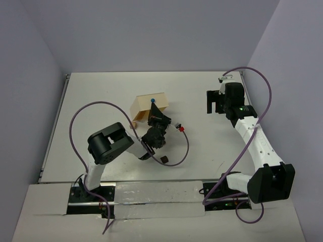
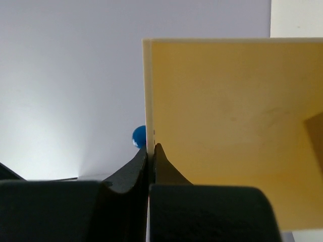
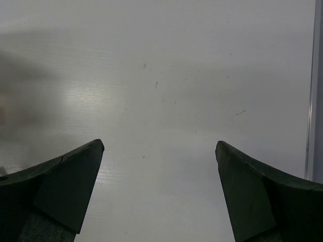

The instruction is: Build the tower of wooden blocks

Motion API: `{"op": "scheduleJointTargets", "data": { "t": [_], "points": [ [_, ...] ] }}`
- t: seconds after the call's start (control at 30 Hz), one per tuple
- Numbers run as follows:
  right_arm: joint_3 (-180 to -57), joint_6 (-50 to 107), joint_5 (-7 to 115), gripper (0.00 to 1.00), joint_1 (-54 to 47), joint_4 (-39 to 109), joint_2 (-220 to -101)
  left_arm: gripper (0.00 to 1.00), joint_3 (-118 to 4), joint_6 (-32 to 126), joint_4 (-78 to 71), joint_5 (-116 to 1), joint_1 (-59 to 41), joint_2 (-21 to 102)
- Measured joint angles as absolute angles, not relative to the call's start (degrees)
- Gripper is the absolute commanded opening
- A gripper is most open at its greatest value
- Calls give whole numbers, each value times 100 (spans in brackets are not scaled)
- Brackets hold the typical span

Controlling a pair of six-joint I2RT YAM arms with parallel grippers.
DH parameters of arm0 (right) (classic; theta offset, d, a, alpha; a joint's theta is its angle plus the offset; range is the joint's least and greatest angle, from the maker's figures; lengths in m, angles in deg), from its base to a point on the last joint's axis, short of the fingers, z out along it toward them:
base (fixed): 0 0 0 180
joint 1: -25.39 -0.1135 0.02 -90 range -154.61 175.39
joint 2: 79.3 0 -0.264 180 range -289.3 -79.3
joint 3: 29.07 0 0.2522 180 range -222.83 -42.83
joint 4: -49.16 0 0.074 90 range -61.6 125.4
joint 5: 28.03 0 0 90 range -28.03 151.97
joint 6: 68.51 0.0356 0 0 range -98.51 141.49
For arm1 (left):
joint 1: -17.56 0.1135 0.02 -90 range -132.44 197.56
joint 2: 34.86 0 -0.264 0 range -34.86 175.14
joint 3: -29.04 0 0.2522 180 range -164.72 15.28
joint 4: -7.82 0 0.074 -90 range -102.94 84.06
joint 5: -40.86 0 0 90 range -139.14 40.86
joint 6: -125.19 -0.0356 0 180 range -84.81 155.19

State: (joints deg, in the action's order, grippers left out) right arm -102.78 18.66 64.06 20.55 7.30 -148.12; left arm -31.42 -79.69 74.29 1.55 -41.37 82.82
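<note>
One small dark brown wood block [image 1: 163,159] lies on the white table [image 1: 101,96] near the left arm's wrist. Another wood block, light brown, shows beside the tan box, and no tower shows in any view. My left gripper [image 1: 154,112] is shut on the thin edge of a hollow, open pale tan box [image 1: 147,106]. In the left wrist view the jaws [image 2: 151,146] pinch that edge, and the box's tan face [image 2: 227,111] fills the right half. My right gripper [image 1: 214,103] is open and empty above bare table at the far right; its fingertips [image 3: 91,151] stand wide apart.
A small blue ball [image 1: 152,100] sits midway on the box's outer side and also shows in the left wrist view [image 2: 138,136]. A small red and white piece [image 1: 178,129] lies right of the left gripper. A purple cable [image 1: 184,146] loops beside it. Walls enclose the table.
</note>
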Motion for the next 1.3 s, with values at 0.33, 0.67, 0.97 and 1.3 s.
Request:
{"op": "scheduleJointTargets", "data": {
  "t": [0.33,0.67,0.97,1.3],
  "points": [
    [-10273,1902,6376,100,2055,750,-14810,0,-3381,-7932,7085,350,-3878,8173],
    [-10271,1904,6344,100,2057,788,-14808,0,-3510,-7942,6992,429,-3796,8223],
    [-10246,1905,6276,100,2075,823,-14788,0,-5252,-4273,2616,1400,-3853,6957],
    [-10245,1929,6125,100,2079,836,-14786,0,-6506,-603,-1137,1337,-3628,6317]
  ]
}}
